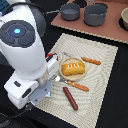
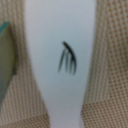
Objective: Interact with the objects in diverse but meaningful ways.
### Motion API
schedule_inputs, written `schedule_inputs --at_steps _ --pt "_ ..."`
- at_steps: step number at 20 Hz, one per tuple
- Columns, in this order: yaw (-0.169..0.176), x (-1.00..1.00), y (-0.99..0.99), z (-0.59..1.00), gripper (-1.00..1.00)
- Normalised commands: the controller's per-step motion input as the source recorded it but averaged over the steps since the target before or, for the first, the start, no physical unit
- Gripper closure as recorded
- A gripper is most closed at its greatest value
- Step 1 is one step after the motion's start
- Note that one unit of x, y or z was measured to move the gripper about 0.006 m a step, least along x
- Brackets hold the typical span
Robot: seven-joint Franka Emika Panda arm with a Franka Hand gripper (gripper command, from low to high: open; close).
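Arm pose: the white arm [image 1: 25,50] filled the left half of the exterior frame, bent down over the left edge of the woven beige mat [image 1: 100,85]; its wrist sat low at the mat's lower left.
Gripper: hidden beneath the arm body in the exterior view; jaw state could not be told.
Wrist view: a blurred white strip with a dark fork-like mark filled the frame centre, lying on the mat weave; too close to tell contact.
Bread loaf: one, yellow and ridged [image 1: 73,68], on a small plate [image 1: 63,74] at frame centre.
Sausage stick: one, dark reddish-brown [image 1: 70,98], lower centre, on the mat, apart from the plate.
Cutlery: two orange-handled pieces; one [image 1: 91,61] right of the plate, one [image 1: 75,85] just below it.
Pots: two grey [image 1: 70,12] [image 1: 95,14], upper centre, on a brown board [image 1: 112,29].
Obstruction: the arm covered the mat's left portion.
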Motion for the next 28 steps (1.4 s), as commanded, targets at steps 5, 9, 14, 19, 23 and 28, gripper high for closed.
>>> schedule_inputs --at_steps 5,9,14,19,23,28 --pt "0.000 -0.11 -0.16 -0.35 1.00" --pt "0.000 -0.03 -0.07 -0.10 1.00" --pt "-0.002 -0.05 0.29 0.87 1.00" --pt "-0.006 0.09 0.67 1.00 1.00" --pt "-0.005 0.41 0.79 1.00 1.00" --pt "0.000 0.54 0.89 0.77 1.00"
